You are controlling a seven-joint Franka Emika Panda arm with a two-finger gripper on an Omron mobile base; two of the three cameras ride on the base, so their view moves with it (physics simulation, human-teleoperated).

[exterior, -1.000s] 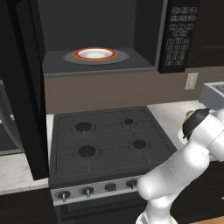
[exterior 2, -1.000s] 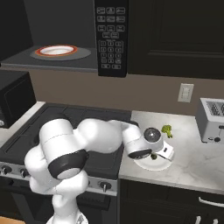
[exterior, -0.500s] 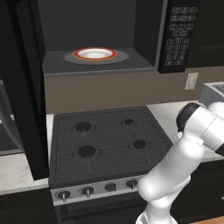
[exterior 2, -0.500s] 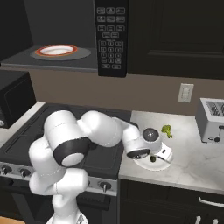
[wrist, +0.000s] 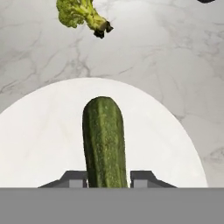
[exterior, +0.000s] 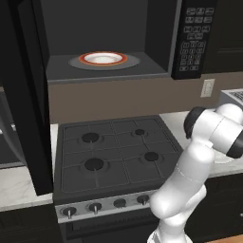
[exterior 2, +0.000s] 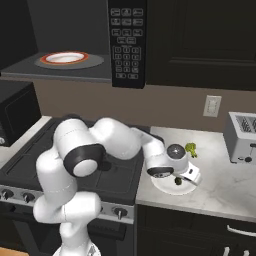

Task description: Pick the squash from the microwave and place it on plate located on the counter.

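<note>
microwave [exterior 2: 127, 45] up left of plate with orange-rimmed dish [exterior 2: 64, 58] inside, claw [wrist: 106, 177] low over white plate [wrist: 39, 144] on counter [wrist: 175, 65], jaws clamped on squash [wrist: 104, 142], squash over plate centre, broccoli [wrist: 81, 14] just beyond plate rim

In the hand view, the near end of the squash [wrist: 104, 140] runs down between the fingertips [wrist: 75, 178], so its full length cannot be read, and whether the pads press its sides or stand just off is hard to tell. The plate [wrist: 39, 140] is cut off at the left. In the right base view, the hand covers only the back part of the plate [exterior 2: 160, 186], and the squash [exterior 2: 178, 181] is a dark speck. The microwave [exterior: 190, 42] door runs off the left base view's left edge.
</note>
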